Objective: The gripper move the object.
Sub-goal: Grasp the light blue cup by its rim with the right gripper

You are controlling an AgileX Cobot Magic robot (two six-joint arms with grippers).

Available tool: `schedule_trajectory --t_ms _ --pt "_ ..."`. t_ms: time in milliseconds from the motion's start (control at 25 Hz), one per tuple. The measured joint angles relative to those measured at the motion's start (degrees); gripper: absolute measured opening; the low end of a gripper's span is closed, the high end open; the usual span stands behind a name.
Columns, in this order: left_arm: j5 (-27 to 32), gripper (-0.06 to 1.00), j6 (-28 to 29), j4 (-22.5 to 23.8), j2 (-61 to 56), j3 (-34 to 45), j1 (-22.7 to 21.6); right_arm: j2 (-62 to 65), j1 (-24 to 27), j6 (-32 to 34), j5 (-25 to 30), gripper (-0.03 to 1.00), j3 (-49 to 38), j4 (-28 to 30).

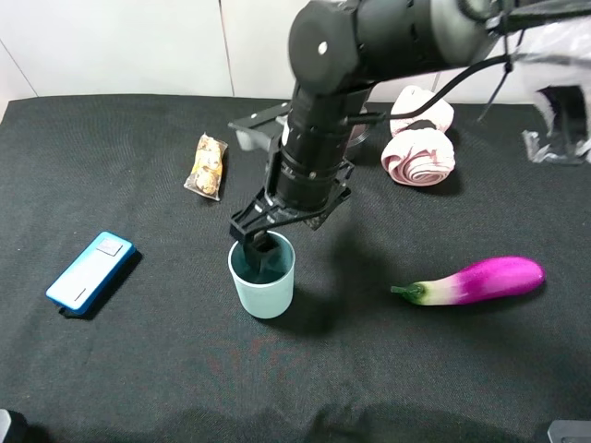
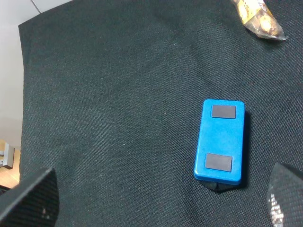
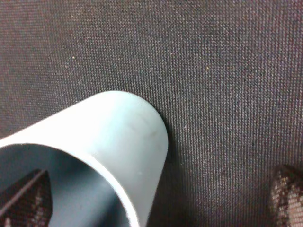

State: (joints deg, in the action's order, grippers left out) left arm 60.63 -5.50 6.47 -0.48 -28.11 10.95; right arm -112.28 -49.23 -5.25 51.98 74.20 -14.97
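jaws of the right gripper (image 1: 282, 235) parted astride the rim, one textured black finger (image 3: 23, 198) inside, nothing pinched, smooth pale blue-green plastic cup (image 1: 263, 281) upright, slightly tapered, on woven black cloth (image 1: 138, 369), between flat blue box (image 1: 90, 272) and glossy purple eggplant (image 1: 485, 280), left gripper (image 2: 157, 201) spread wide

You get only a cropped cup (image 3: 109, 156) in the right wrist view, with just corners of the right fingers (image 3: 289, 198) showing. From above, the right gripper (image 1: 259, 245) hides part of the cup's far rim. The packet (image 2: 258, 19) is cut off in the left wrist view.
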Motion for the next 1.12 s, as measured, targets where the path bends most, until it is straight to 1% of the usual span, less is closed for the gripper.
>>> schedule_trajectory --t_ms 120,280,440,600,680,880,1120 --pt "0.0 0.93 0.0 0.0 0.0 0.0 0.0 -0.7 -1.06 1.53 -0.3 0.69 0.0 1.63" --pt "0.0 0.93 0.0 0.0 0.0 0.0 0.0 -0.83 -1.06 3.66 -2.33 0.69 -0.2 3.81" --pt "0.0 0.93 0.0 0.0 0.0 0.0 0.0 -0.83 -1.06 5.25 -4.69 0.69 -2.15 4.12" --pt "0.0 0.93 0.0 0.0 0.0 0.0 0.0 -0.83 -1.06 5.25 -5.42 0.69 -3.76 4.17" --pt "0.0 0.93 0.0 0.0 0.0 0.0 0.0 -0.83 -1.06 5.25 -5.8 0.65 -3.77 4.12" --pt "0.0 0.93 0.0 0.0 0.0 0.0 0.0 -0.83 -1.06 5.25 -5.96 0.48 -3.77 4.12" --pt "0.0 0.93 0.0 0.0 0.0 0.0 0.0 -0.83 -1.06 5.25 -5.96 0.25 -3.77 4.06"
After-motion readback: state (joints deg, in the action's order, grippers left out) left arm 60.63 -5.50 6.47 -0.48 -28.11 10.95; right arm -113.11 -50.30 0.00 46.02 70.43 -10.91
